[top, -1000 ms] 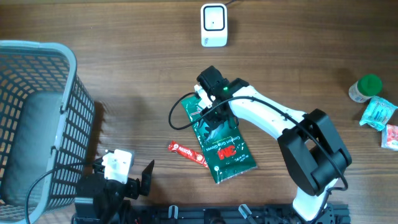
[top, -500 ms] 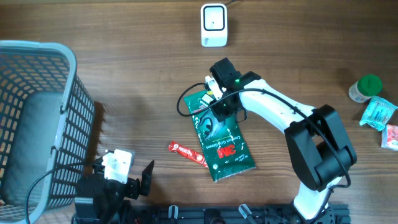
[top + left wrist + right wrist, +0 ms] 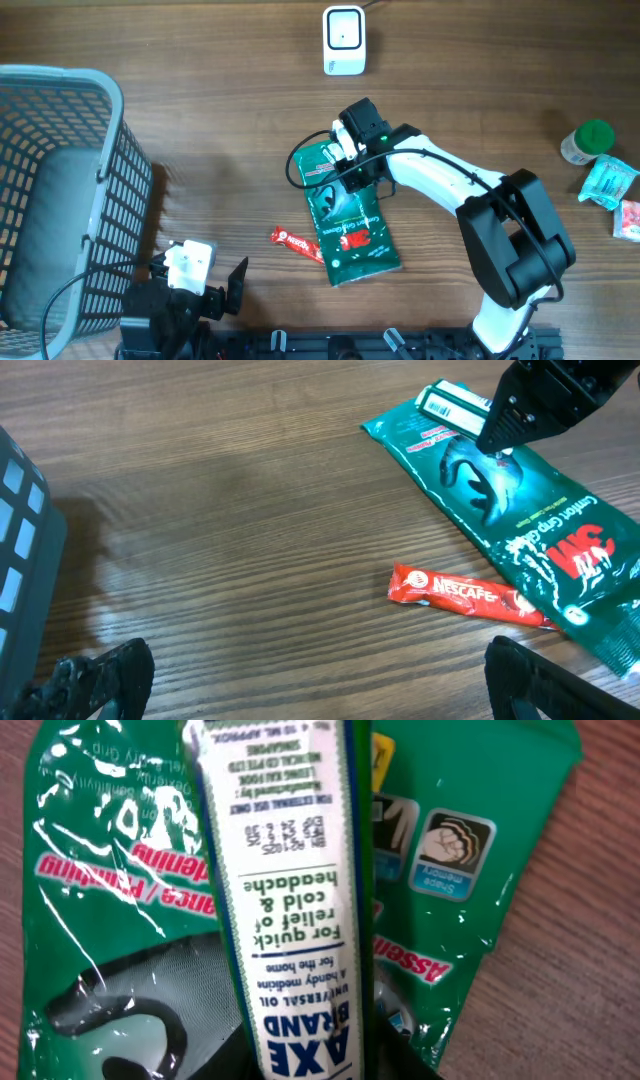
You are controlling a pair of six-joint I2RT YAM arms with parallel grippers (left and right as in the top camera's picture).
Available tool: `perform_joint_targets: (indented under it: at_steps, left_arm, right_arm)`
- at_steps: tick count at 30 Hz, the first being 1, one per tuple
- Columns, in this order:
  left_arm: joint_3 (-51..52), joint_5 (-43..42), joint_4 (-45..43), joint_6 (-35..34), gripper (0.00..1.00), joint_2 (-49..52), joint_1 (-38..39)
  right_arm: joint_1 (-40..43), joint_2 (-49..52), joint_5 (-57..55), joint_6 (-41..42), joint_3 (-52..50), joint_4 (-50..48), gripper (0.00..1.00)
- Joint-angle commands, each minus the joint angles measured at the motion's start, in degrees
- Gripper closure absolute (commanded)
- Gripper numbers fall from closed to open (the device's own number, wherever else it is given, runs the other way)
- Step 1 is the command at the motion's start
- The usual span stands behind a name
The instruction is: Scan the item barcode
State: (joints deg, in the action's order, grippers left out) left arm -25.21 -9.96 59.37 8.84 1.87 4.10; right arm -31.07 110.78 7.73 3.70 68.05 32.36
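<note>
A white Axe Brand oil box (image 3: pixel 290 910) lies on top of a green 3M gloves packet (image 3: pixel 352 225) near the table's middle. My right gripper (image 3: pixel 305 1055) reaches down over the box, and its dark fingers (image 3: pixel 400 1042) press against both long sides of it. From overhead, the right gripper (image 3: pixel 352 150) covers most of the box (image 3: pixel 338 138) at the packet's upper end. The white barcode scanner (image 3: pixel 343 40) stands at the far edge. My left gripper (image 3: pixel 320 675) hangs open over bare wood at the near left, holding nothing.
A red Nescafe sachet (image 3: pixel 300 245) lies just left of the packet. A grey mesh basket (image 3: pixel 60 190) fills the left side. At the far right stand a green-capped bottle (image 3: pixel 588 142) and a teal packet (image 3: pixel 608 182).
My right gripper shifted slightly toward the far edge and its jaws narrowed onto the white box. The green packet under it swung, its lower end sliding left. The left arm stayed still.
</note>
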Motion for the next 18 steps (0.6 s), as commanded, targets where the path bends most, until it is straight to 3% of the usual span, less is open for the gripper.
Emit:
perform_joint_targets:
  at_steps: [1,6,11,18]
  left_arm:
    - [0.1,-0.5,-0.2,-0.3,0.0,-0.3,-0.2]
    - [0.1,-0.5,-0.2,-0.3,0.0,-0.3,-0.2]
    - [0.1,-0.5,-0.2,-0.3,0.0,-0.3,-0.2]
    - [0.1,-0.5,-0.2,-0.3,0.0,-0.3,-0.2]
  right_arm:
    - [0.2,1.5,7.4,1.4,3.7,4.2,0.79]
    - [1.8,0.5,19.2,1.4,12.5,15.6,0.83]
    - [4.4,-3.4,28.5,-2.2,14.7,27.0,0.85]
    - [4.6,-10.3,29.0,-3.7,14.7,34.5,0.84]
